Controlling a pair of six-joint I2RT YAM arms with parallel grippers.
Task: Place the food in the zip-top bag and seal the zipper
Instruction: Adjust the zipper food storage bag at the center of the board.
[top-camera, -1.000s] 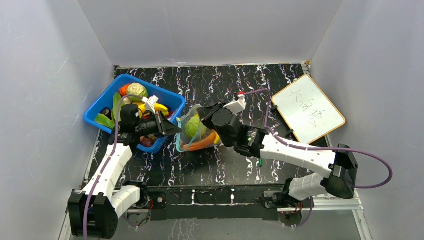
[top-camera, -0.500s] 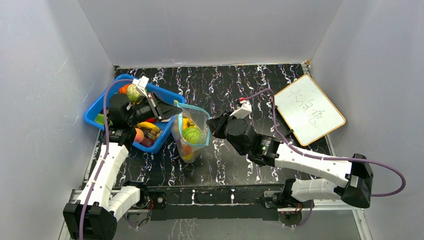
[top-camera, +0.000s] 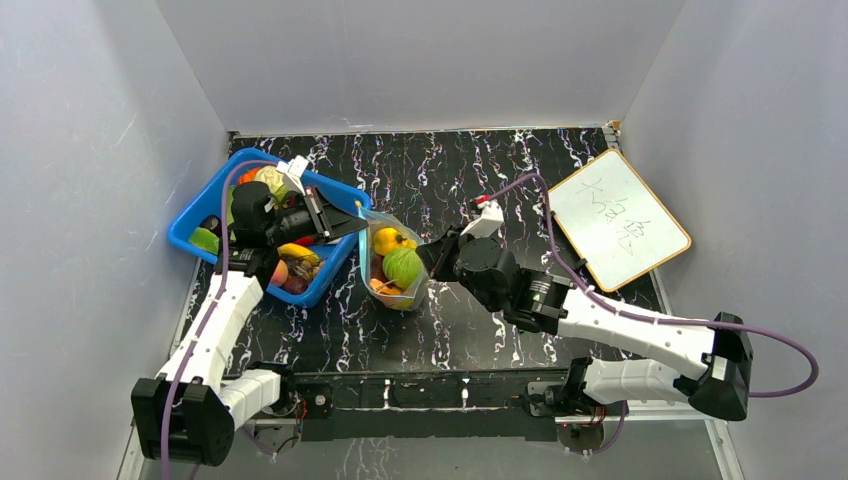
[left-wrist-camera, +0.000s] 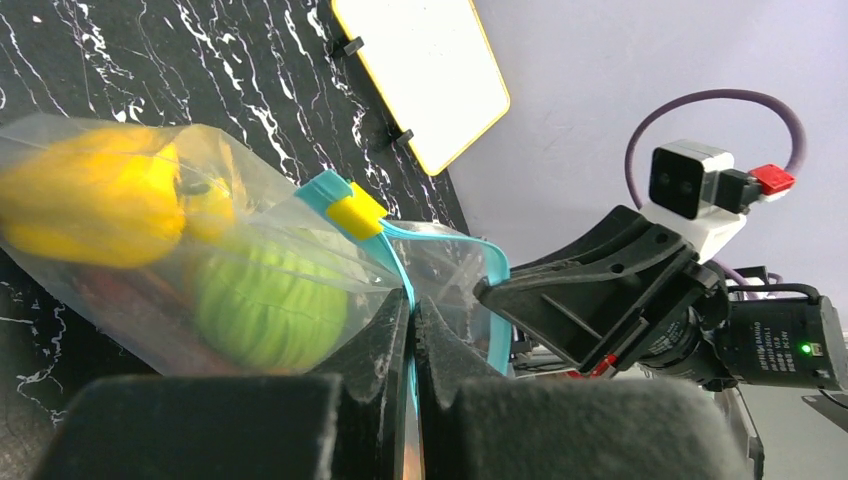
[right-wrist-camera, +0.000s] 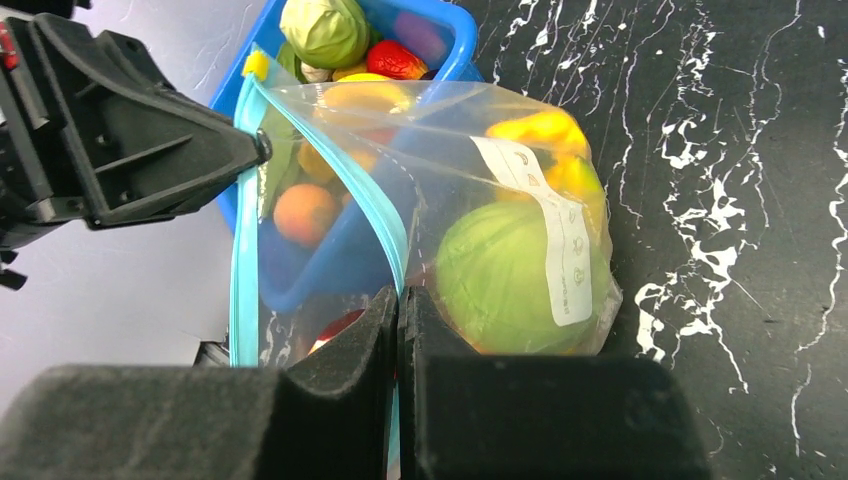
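Note:
The clear zip-top bag (top-camera: 397, 268) hangs between my two grippers over the black table, its mouth turned toward the blue bin. Inside it lie food pieces: a green round one (right-wrist-camera: 500, 275), a yellow one (right-wrist-camera: 540, 130) and orange ones lower down. My left gripper (top-camera: 357, 212) is shut on the teal zipper (left-wrist-camera: 392, 258) strip just below the yellow slider (left-wrist-camera: 354, 214). My right gripper (right-wrist-camera: 397, 300) is shut on the zipper's other edge (right-wrist-camera: 385, 225), at the bag's right side in the top view. The mouth gapes open between the two strips.
The blue bin (top-camera: 196, 222) at the left holds more food, among it a pale green cabbage (right-wrist-camera: 325, 30) and a red piece (right-wrist-camera: 397, 60). A framed whiteboard (top-camera: 615, 215) lies at the right. Grey walls close in on three sides.
The bag still hangs stretched between the grippers. My right arm has drawn back to the right. My left gripper has risen over the bin's near corner.

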